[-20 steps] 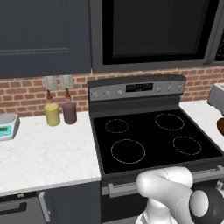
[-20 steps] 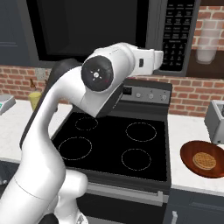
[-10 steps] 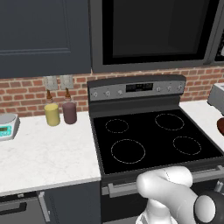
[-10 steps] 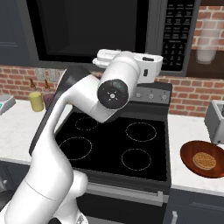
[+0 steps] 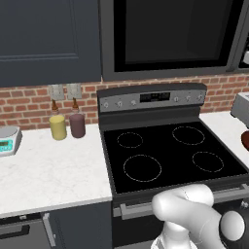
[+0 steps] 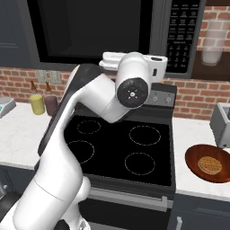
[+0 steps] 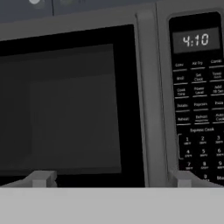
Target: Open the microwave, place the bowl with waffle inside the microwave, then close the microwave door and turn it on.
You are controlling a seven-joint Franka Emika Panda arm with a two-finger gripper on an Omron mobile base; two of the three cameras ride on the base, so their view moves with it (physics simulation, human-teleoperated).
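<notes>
While the scale [image 5: 8, 140] sits at the far left of the white tabletop [image 5: 48, 170], a yellow bottle [image 5: 58, 127] and a purple bottle [image 5: 77, 125] stand just beside each other against the brick wall; what they hold cannot be told. Next to the right comes the black-topped stove [image 5: 170, 155], its four rings bare. Above it hangs the microwave [image 6: 112, 31], with the microwave door [image 7: 70, 105] shut and flush in its grey frame, the black glass showing only a dim interior. Right of the door runs the grey handle strip [image 7: 146, 100], then the keypad panel [image 7: 199, 100] with its lit clock.

Raised in front of the microwave's lower edge, the gripper [image 7: 111, 178] faces the door with its jaws spread wide and nothing between them; one fingertip [image 7: 41, 178] lies low before the glass, the other near the seam between handle strip and keypad.

Further right, on the tabletop past the stove, rests the bowl [image 6: 209, 162], reddish-brown and shallow, with a round waffle [image 6: 210, 165] lying in its middle. Behind it stands a grey toaster [image 6: 222, 123].
</notes>
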